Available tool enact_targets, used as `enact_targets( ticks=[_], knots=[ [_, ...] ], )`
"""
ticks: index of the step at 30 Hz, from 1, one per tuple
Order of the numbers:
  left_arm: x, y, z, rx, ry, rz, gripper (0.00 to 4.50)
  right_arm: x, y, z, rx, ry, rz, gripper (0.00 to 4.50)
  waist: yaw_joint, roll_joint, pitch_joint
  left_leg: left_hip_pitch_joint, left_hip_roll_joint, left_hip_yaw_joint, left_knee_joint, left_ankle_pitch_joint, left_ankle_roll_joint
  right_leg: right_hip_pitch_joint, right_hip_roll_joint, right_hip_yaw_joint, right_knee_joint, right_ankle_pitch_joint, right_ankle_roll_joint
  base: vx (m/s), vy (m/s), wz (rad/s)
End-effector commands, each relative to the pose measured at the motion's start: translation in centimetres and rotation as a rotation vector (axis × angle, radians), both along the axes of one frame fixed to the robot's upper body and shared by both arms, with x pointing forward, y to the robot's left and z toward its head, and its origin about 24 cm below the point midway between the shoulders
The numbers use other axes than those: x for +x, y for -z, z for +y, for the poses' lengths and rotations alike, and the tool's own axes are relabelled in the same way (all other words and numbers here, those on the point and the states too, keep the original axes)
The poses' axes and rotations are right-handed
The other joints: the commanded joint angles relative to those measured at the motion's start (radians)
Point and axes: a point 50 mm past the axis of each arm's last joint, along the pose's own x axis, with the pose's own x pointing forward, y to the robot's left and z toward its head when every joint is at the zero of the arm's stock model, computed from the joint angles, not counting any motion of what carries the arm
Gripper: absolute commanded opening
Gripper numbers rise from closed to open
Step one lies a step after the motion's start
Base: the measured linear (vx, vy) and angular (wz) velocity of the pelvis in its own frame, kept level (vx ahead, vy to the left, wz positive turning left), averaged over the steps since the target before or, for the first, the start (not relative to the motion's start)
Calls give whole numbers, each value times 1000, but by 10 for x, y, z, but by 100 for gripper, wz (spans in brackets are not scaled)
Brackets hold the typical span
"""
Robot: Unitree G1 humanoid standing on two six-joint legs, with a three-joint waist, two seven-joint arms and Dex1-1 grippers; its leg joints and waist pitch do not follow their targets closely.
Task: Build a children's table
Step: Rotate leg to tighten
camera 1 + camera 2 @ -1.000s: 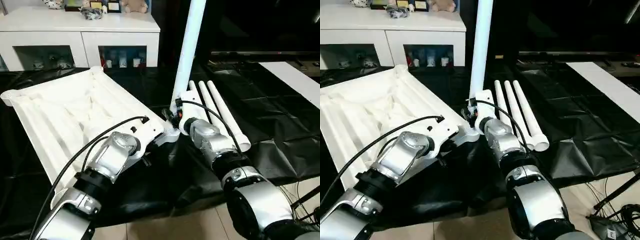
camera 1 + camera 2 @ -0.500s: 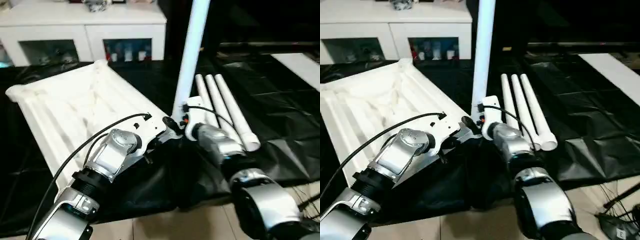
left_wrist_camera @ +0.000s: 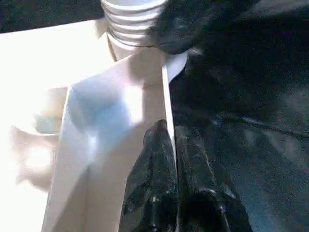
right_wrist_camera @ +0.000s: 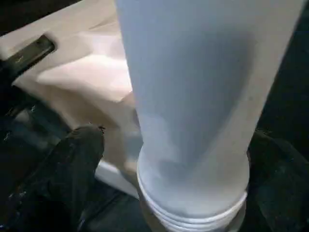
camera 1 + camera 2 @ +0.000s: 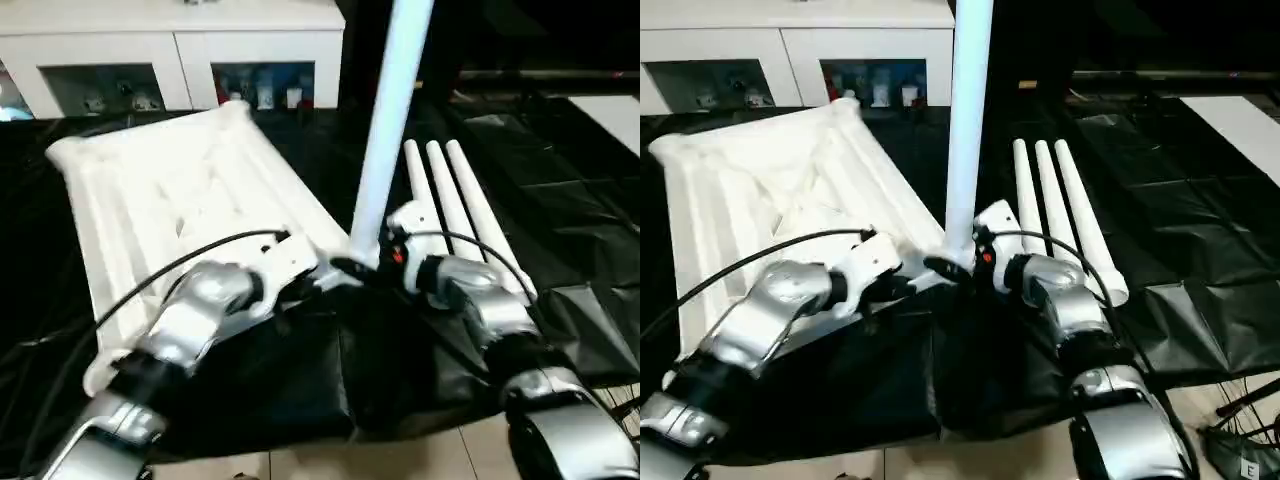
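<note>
White leg [image 5: 968,120] stands upright in the top's [image 5: 770,190] corner socket, right jaws [image 4: 166,203] pinching its base; left jaws [image 3: 170,159] clamp the top's rim.

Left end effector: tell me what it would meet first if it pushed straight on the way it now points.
Judging by the left wrist view, the left end effector, clamped on a thin wall of the tabletop, points along that wall at the ribbed base of the upright leg in the corner socket. It would likely meet that first; depth is unclear.
</note>
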Motion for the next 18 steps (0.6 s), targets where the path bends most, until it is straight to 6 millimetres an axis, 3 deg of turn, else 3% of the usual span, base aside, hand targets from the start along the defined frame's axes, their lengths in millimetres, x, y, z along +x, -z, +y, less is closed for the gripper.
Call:
enact_targets(
  ticks=[1, 3, 4, 7, 11, 15, 18],
  knots=[
    [-8, 4, -3, -9, 69, 13, 0, -4, -4, 6, 10, -76, -25, 448, 1, 5, -55, 27, 57, -10, -47, -51, 133, 43, -61, 30, -25, 210, -293, 0, 0, 0],
    [-9, 4, 0, -15, 77, 17, 0, -5, -6, 5, 18, -86, -27, 448, 3, 4, -52, 27, 59, -10, -50, -84, 118, 43, -63, 31, -29, 150, -288, 0, 0, 0],
    [-10, 4, 3, -19, 81, 18, 0, -6, -6, 4, 18, -99, -28, 448, 3, 4, -48, 28, 60, -10, -56, -140, 88, 40, -64, 34, -35, 56, -278, 0, 0, 0],
    [-12, 4, 8, -23, 90, 18, 0, -8, -5, 1, 5, -114, -36, 448, 8, 4, -48, 31, 60, -9, -57, -162, 61, 38, -65, 37, -38, -3, -262, 0, 0, 0],
    [-14, 5, 12, -20, 102, 23, 0, -11, -3, -1, -8, -134, -37, 448, 10, 3, -51, 34, 60, -3, -53, -136, 53, 36, -63, 38, -32, 32, -258, 0, 0, 0],
    [-15, 6, 15, -7, 109, 28, 0, -13, 1, -8, -52, -141, -33, 448, 14, 1, -57, 30, 54, 0, -43, -63, 82, 41, -59, 37, -21, 145, -269, 0, 0, 0],
    [-15, 6, 17, -4, 110, 29, 0, -13, 4, -11, -80, -140, -40, 448, 13, 1, -57, 27, 53, 0, -40, -73, 88, 41, -60, 36, -20, 140, -272, 0, 0, 0]
  ],
)
